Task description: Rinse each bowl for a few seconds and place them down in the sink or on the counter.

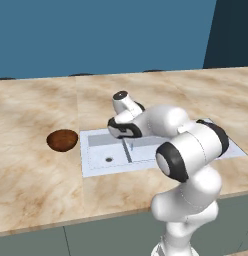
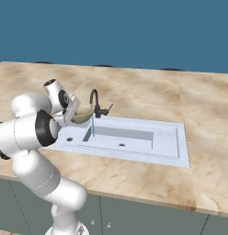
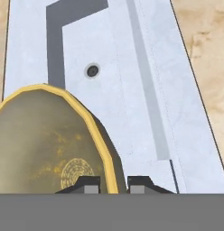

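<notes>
The end effector [image 3: 113, 184] had its two dark fingertips [image 3: 89, 184] drawn close together on the yellow rim of the olive-gold bowl [image 3: 46, 144], one tip inside the wall and one outside, so the bowl was pinched by its edge. In the hand view the bowl's dull, speckled interior with a ringed mark at its bottom faced the camera. In the right base view the same bowl [image 2: 81, 114] hung at the end effector [image 2: 73, 111], raised above the left end of the white sink [image 2: 134, 142] and just beside the dark curved faucet [image 2: 95, 104], from which a thin blue stream of water [image 2: 93, 126] fell straight down into the basin close to the bowl; whether the stream touched the bowl could not be told. Below the end effector lay a basin floor with a small round drain [image 3: 92, 71], and a pale divider ridge [image 3: 145, 85] ran alongside it. The reddish-brown bowl [image 1: 62, 140] sat on the counter [image 1: 36, 175] well apart from the end effector, off the sink's outer left edge. Beyond the sink's rim on every side the beige marble counter spread wide and flat, and the second basin stood open farther from the held bowl.
</notes>
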You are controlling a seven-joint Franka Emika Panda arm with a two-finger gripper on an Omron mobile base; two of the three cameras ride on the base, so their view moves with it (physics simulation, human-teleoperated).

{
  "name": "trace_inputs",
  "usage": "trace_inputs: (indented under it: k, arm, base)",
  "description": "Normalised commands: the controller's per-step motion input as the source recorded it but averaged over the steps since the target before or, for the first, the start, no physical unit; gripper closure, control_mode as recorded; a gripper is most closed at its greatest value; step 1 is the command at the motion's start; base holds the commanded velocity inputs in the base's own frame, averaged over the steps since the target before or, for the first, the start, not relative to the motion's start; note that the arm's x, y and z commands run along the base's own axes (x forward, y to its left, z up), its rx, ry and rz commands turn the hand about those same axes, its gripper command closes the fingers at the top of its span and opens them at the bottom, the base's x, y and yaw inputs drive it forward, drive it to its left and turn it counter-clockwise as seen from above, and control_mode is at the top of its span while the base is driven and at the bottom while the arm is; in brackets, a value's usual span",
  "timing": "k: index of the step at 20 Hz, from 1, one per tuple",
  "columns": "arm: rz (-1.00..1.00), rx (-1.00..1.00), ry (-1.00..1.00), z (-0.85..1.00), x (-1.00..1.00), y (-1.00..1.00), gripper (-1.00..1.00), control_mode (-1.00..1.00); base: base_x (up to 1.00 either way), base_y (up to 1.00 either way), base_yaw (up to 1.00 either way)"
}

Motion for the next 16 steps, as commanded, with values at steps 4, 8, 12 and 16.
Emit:
trace_inputs:
  k: [4,8,12,16]
  arm:
    - [-0.02,-0.03,0.0,-0.23,0.45,0.01,1.0,-1.0]
    - [-0.02,-0.05,0.0,-0.23,0.37,0.14,1.0,-1.0]
    - [-0.01,-0.04,0.0,-0.21,0.3,0.18,1.0,-1.0]
    - [0.0,0.0,0.0,-0.01,-0.06,0.38,1.0,-1.0]
  base:
    - [0.0,0.0,0.0]
    - [0.0,0.0,0.0]
    - [0.0,0.0,0.0]
    - [0.0,0.0,0.0]
